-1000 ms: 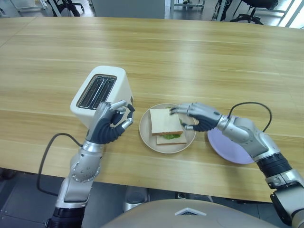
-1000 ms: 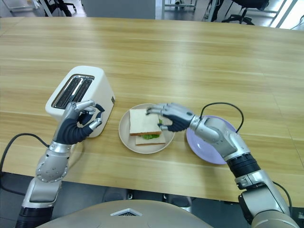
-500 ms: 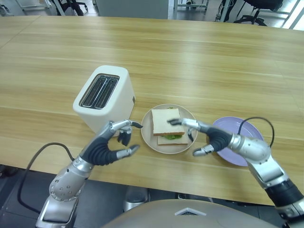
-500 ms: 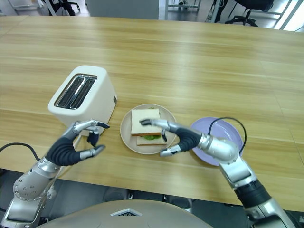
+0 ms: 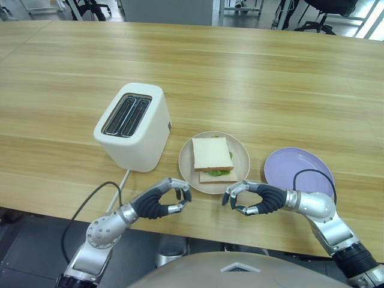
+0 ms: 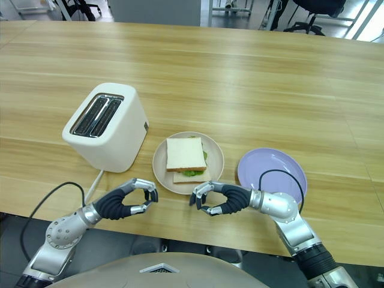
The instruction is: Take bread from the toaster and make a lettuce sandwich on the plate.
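1. Sandwich (image 5: pixel 212 154) looks done to me. It sits on the tan plate (image 5: pixel 245 162), just past your two hands and between them. It's a top slice over a bottom slice, with lettuce (image 5: pixel 221 172) peeking out on the near side.
2. Your left hand (image 5: pixel 163 201) and right hand (image 5: pixel 251 199) both hover at the near table edge. Fingers are curled in toward the thumbs on both, with nothing clamped in either.
3. My read is that the step in hand is closing the fingers while both arms keep moving. The plate rim is near the right hand's fingertips, so move with care. Don't sweep sideways, because a knuckle bump there could shove the plate.
4. The top slice sits a bit skewed over the bottom one. If that bugs you, uncurl the right hand first, then nudge the slice edge gently from the side. Pressing down would probably squash the bread and squeeze the lettuce out.
5. Toaster (image 5: pixel 135 135) is beyond the left hand, off to its outer side. Its slots look empty from here, so I'd say there's nothing left to grab.
6. Purple plate (image 5: pixel 297 168) sits just outboard of the right hand, with the black cable (image 6: pixel 279 170) looping over it. Keep the wrist low-drama so the loop doesn't snag.
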